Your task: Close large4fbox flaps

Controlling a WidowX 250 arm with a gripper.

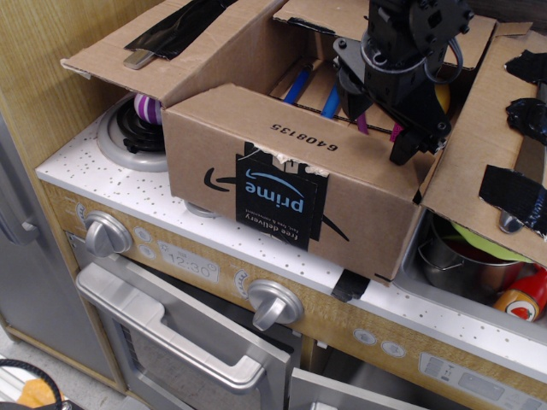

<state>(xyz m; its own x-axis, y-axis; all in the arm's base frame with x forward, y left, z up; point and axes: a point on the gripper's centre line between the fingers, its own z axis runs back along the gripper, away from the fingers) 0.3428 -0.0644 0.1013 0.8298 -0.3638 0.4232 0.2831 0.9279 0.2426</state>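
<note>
The large4fbox (282, 201), a brown carton with a black "prime" label, stands on a toy stove top. Its front flap (256, 115), printed "6408135", is folded inward and lies low over the opening. The left flap (158, 47), with black tape and a silver handle, spreads outward. The right flap (504, 137), with black tape patches and cutlery, also spreads outward. The back flap (333, 17) stands behind the arm. My black gripper (376, 128) reaches down into the opening at the front flap's right end, fingers (408, 141) apart and holding nothing. Blue and purple sticks (329, 98) show inside.
A purple striped object (145, 109) sits on the burner left of the box. A metal pot (457, 256) with green and red items and an orange bottle (523, 301) sit under the right flap. Oven knobs (273, 303) and handle (171, 337) are below. A wooden wall (43, 34) is at left.
</note>
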